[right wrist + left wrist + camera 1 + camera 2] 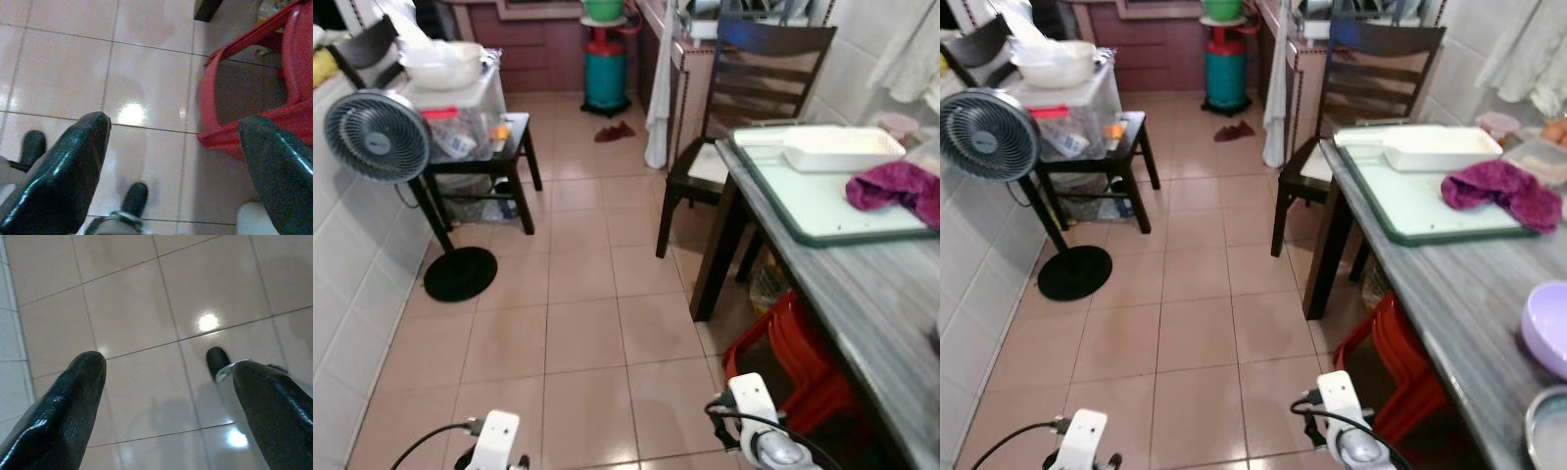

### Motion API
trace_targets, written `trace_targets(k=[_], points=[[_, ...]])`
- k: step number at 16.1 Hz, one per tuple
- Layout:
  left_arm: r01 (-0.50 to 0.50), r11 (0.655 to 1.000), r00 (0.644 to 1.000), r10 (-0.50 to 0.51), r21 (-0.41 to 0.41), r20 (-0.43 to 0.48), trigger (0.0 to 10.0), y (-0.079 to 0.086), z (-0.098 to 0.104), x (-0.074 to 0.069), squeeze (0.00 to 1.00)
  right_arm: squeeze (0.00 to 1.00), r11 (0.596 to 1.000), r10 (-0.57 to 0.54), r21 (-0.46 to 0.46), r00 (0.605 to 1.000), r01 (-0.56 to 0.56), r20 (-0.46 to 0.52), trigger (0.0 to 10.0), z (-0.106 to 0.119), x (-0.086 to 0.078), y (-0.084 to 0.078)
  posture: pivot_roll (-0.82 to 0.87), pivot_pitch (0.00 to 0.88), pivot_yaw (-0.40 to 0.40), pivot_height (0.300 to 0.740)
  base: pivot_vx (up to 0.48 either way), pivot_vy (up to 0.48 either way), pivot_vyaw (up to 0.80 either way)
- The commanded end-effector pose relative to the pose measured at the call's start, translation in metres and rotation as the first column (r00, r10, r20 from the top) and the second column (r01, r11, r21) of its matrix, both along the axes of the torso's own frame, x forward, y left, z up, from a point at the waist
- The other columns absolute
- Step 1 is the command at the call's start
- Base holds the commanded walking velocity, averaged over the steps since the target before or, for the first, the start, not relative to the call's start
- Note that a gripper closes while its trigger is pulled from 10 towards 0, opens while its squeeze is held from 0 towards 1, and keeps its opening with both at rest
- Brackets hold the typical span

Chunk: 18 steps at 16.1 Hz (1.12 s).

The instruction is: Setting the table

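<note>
A grey wood-grain table runs along my right side. On it lies a green-edged glass board carrying a white rectangular dish and a crumpled purple cloth. A lavender bowl and the rim of a metal dish sit at the table's near end. Both arms hang low over the tiled floor. My left gripper is open with bare tile between its fingers. My right gripper is open too, above the floor beside a red plastic stool.
A dark wooden chair stands at the table's far end, and the red stool is tucked under the table. On the left stand a fan and a black side table with a plastic box. A teal gas cylinder is ahead.
</note>
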<state>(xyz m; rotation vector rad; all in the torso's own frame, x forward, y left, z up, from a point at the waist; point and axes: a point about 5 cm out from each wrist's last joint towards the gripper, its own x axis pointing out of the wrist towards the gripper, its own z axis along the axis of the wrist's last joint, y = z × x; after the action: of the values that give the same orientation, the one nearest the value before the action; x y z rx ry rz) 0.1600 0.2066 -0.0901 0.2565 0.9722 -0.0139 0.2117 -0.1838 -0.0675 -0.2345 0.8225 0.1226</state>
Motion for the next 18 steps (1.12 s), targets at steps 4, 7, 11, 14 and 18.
trace_targets(k=[4, 7, 11, 14, 18], points=[[0.012, 1.000, 1.000, -0.012, 0.005, -0.009, 10.0, 0.000, -0.001, -0.001, 0.00, 0.00, 1.000, -0.023, -0.015, 0.999, 0.023, -0.037, 10.0, -0.005, -0.010, -0.008, -0.11, 0.000, 0.029, 0.740, 0.000, 0.404, 0.00], [0.019, 1.000, 1.000, -0.019, 0.012, -0.009, 10.0, 0.001, 0.000, -0.001, 0.00, 0.00, 1.000, -0.023, -0.010, 0.999, 0.023, -0.028, 10.0, -0.003, -0.006, -0.004, -0.11, 0.000, 0.043, 0.740, 0.000, 0.480, 0.00], [0.043, 0.998, 0.999, -0.043, 0.045, -0.011, 10.0, 0.003, 0.001, 0.000, 0.00, 0.00, 1.000, -0.013, 0.008, 1.000, 0.013, -0.019, 10.0, -0.003, -0.004, 0.004, -0.10, 0.000, 0.055, 0.740, 0.000, 0.480, 0.48], [0.049, 0.997, 0.999, -0.049, 0.060, -0.015, 10.0, 0.005, 0.001, 0.000, 0.00, 0.00, 1.000, -0.008, 0.017, 1.000, 0.008, -0.019, 10.0, -0.004, -0.005, 0.005, -0.10, 0.000, 0.056, 0.740, 0.000, 0.480, 0.76], [0.062, 0.996, 0.998, -0.062, 0.063, -0.015, 10.0, 0.003, 0.000, -0.001, 0.00, 0.00, 1.000, 0.007, 0.020, 1.000, -0.006, -0.027, 10.0, -0.005, -0.007, 0.006, -0.09, 0.000, 0.049, 0.740, 0.000, 0.240, 0.55]])
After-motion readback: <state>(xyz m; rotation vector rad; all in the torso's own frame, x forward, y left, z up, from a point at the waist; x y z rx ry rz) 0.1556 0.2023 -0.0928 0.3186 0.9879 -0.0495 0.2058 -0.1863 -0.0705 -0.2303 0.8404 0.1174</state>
